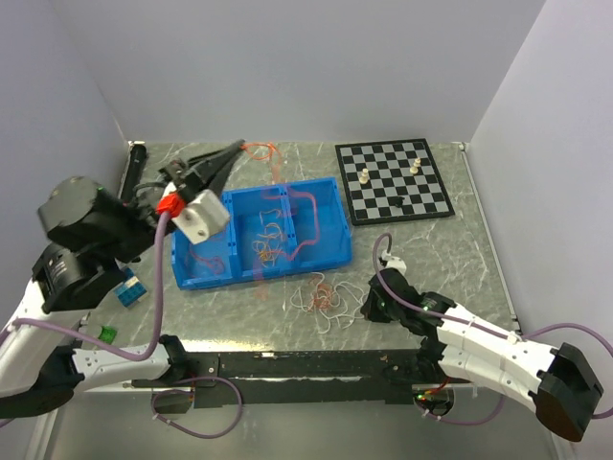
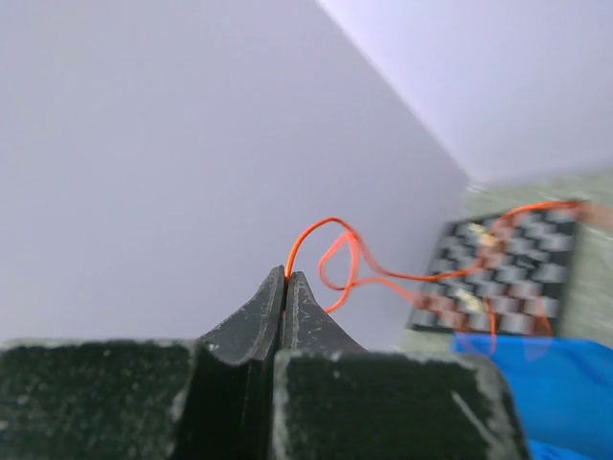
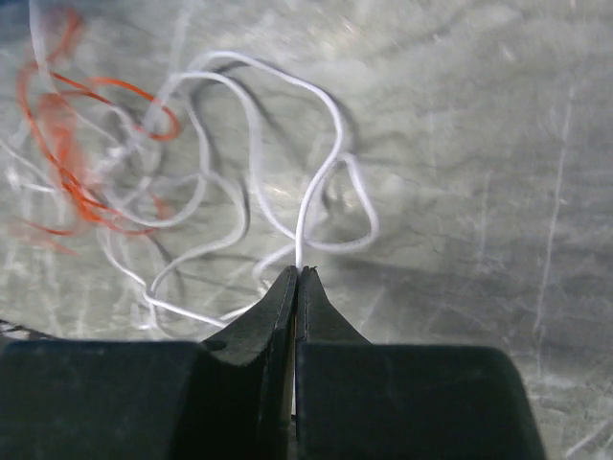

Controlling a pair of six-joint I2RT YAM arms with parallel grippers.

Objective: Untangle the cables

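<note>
Left side: the orange cable (image 2: 335, 257) is pinched at its end in my left gripper (image 2: 286, 276), jaws pressed flat together. It loops off the tips and trails toward the blue bin (image 2: 536, 383). The top view puts that gripper (image 1: 239, 146) raised over the table's far-left corner, with the cable (image 1: 264, 149) hanging toward the bin (image 1: 343, 230).

Right side: the white cable (image 3: 306, 206) is clamped in my right gripper (image 3: 298, 272), jaws closed on it, low over the marbled table (image 3: 479, 144). It runs into the tangle (image 3: 115, 182) of white and orange strands left of my tips.

Only the top view shows more cables (image 1: 273, 241) in the bin's middle compartment. It also shows the tangle (image 1: 321, 295) on the table before the bin, my right gripper (image 1: 365, 305) just beside it.

The left wrist view is blurred and the chessboard (image 2: 498, 273) is smeared. I cannot read the strand crossings in the tangle.

There is open table (image 1: 450, 251) right of the tangle. The chessboard (image 1: 393, 179) lies far right, and walls close three sides.
</note>
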